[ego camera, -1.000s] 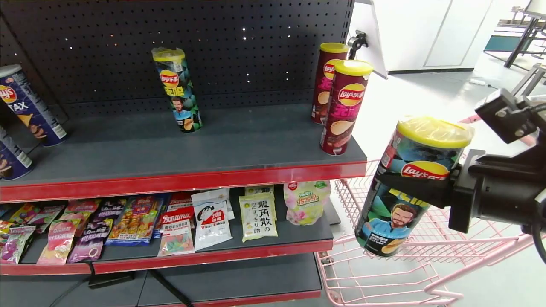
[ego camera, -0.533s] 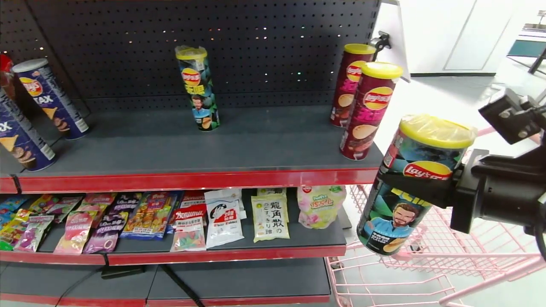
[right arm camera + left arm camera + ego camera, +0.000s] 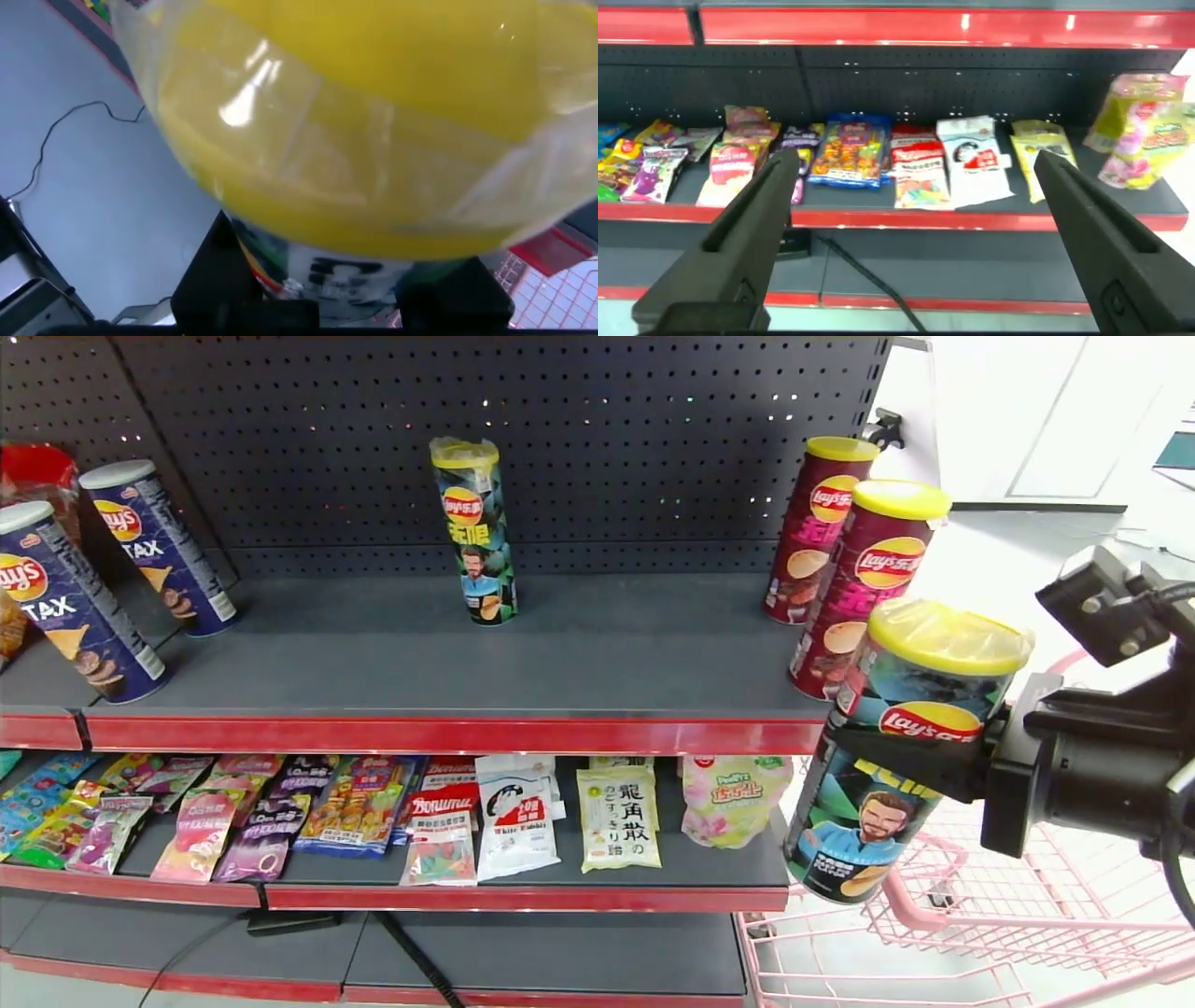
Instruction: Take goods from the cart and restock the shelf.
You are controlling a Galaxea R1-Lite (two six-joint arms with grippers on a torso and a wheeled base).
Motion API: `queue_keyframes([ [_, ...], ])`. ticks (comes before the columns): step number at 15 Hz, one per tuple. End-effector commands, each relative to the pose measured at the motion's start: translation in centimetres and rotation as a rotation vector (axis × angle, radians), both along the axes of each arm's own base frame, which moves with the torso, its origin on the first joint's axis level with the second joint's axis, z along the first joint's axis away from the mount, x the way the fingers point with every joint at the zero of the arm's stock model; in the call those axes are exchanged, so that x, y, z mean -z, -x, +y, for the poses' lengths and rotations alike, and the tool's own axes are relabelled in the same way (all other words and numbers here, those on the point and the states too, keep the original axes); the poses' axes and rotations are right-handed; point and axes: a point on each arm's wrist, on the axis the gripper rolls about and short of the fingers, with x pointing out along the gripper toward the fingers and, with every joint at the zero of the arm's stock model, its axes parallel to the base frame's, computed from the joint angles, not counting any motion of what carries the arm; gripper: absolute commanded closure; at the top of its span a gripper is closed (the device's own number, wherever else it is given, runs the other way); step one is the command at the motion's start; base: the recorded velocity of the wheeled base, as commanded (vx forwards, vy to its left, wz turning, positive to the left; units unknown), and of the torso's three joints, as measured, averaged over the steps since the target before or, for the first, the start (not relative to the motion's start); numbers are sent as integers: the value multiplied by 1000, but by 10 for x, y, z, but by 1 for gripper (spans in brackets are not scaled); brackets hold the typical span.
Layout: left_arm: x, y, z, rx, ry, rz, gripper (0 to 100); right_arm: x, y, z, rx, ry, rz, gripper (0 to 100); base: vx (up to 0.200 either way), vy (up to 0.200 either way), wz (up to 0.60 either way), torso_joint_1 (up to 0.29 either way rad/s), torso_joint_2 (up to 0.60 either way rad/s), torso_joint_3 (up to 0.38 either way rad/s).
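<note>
My right gripper [image 3: 920,756] is shut on a teal and black chip can [image 3: 868,840] with a yellow lid. It holds the can upright just off the right end of the upper shelf [image 3: 448,733], in front of the front maroon can [image 3: 868,588]. In the right wrist view the can's lid [image 3: 374,121] looms close, with the black fingers [image 3: 215,280] clamped on its body. A matching can [image 3: 476,532] stands at the middle back of the shelf. My left gripper [image 3: 915,159] is open, empty, facing the lower shelf's snack bags [image 3: 952,168].
A second maroon can [image 3: 817,523] stands behind the first. Two blue cans [image 3: 65,602] [image 3: 159,546] stand at the shelf's left. Between the cans the shelf top is bare. Snack bags [image 3: 513,817] line the lower shelf. The pink cart [image 3: 980,915] sits below the held can.
The head camera has moved, so the shelf shows farther right in the picture. The held can now stands nearer the shelf's right end, overlapping the front maroon can. The grip is unchanged.
</note>
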Motion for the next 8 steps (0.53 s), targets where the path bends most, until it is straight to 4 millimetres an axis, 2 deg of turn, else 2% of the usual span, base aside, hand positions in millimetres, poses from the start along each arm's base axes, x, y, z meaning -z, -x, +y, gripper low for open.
queue_keyframes([
  [1,0,0,0,0,1,2,0,-1,0,1,-6,-11,-20,100,0,200,0,17,12,-2],
  [8,0,0,0,0,1,2,0,0,-10,1,8,-66,-104,100,0,200,0,2,4,4],
])
